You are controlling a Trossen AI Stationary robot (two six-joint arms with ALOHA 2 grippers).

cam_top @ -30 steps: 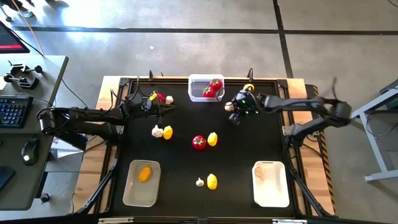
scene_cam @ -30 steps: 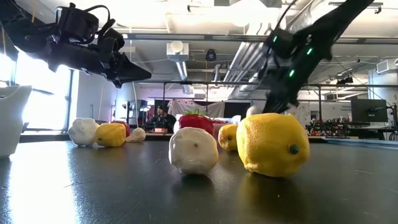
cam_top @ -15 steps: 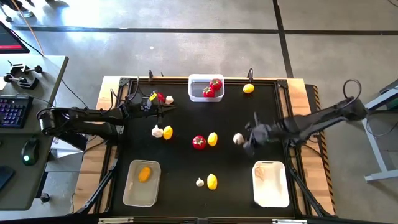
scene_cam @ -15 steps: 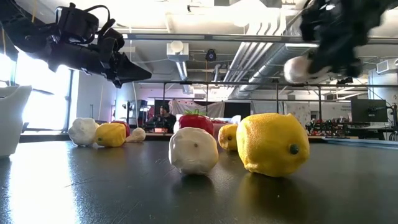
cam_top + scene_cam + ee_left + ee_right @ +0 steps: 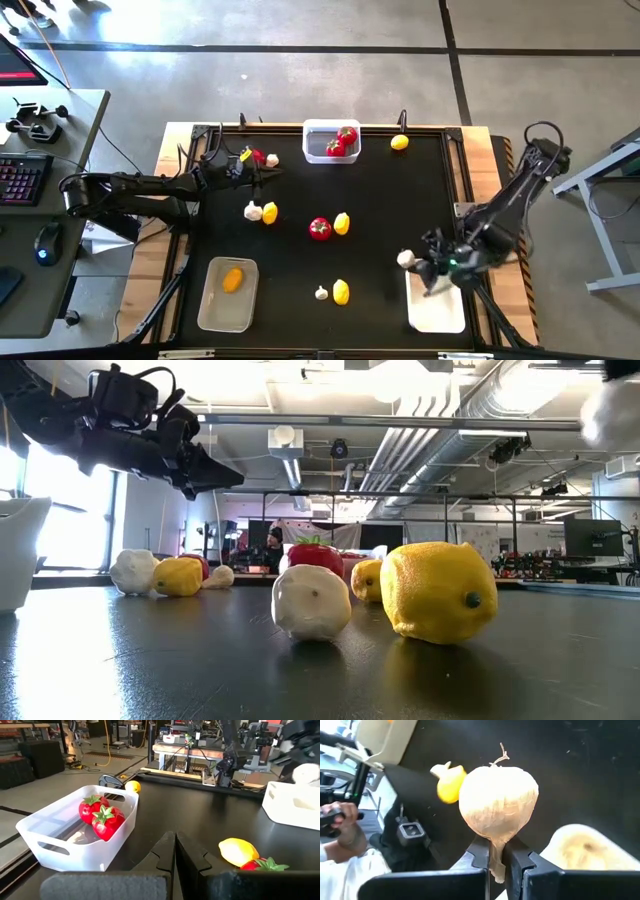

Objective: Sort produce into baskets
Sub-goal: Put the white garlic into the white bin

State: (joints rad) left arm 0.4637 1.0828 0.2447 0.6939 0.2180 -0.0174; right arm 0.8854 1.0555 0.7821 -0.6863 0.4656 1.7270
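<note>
My right gripper (image 5: 415,264) is shut on an off-white garlic bulb (image 5: 405,258) over the left rim of the white basket (image 5: 437,300) at the near right. My left gripper (image 5: 268,172) is shut and empty, above the table at the far left, next to a tomato (image 5: 258,156), a garlic bulb (image 5: 272,160) and a lemon (image 5: 246,155). The clear basket (image 5: 318,146) at the far edge holds two tomatoes (image 5: 340,141). The beige basket (image 5: 226,305) at the near left holds one lemon (image 5: 232,280). More loose produce lies mid-table. My right gripper pinches the garlic bulb's narrow tapered end (image 5: 496,842) between its two fingers (image 5: 480,851). The fingers point toward the table's left. The bulb (image 5: 497,800) stands out past the fingertips with its thin stalk tip away from them, lifted clear of table and basket.
Loose on the table: a tomato (image 5: 319,229) and lemon (image 5: 342,223) at the middle, garlic (image 5: 253,210) and lemon (image 5: 270,213) left of them, garlic (image 5: 321,293) and lemon (image 5: 341,291) near the front, a lemon (image 5: 400,142) at the far edge. A person's hand (image 5: 345,827) shows beyond the table.
My right gripper has carried the garlic bulb from beside the clear basket at the far edge toward the near edge and a little right, to the white basket's left rim. It stays shut on the bulb, which stays clear of the table.
</note>
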